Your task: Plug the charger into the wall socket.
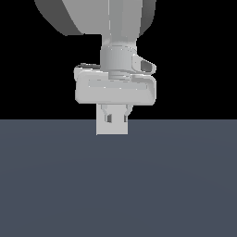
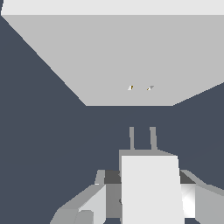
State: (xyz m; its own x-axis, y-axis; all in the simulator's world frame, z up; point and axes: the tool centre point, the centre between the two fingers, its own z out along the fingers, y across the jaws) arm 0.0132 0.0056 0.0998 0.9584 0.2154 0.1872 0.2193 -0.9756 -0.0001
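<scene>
In the wrist view my gripper (image 2: 148,200) is shut on the charger (image 2: 151,186), a plain light-grey block with two thin prongs (image 2: 131,138) pointing at the wall socket (image 2: 113,57). The socket is a wide light-grey upright panel with two small holes (image 2: 131,88) low on its face. A strip of dark floor separates the prong tips from the panel. In the exterior view my gripper (image 1: 116,120) hangs downward in front of a light-grey square, the wall socket (image 1: 101,129). The charger cannot be told apart from the panel there.
A dark blue-grey floor (image 1: 118,185) spreads under everything. The arm's large pale links (image 1: 97,18) fill the top of the exterior view above the hand.
</scene>
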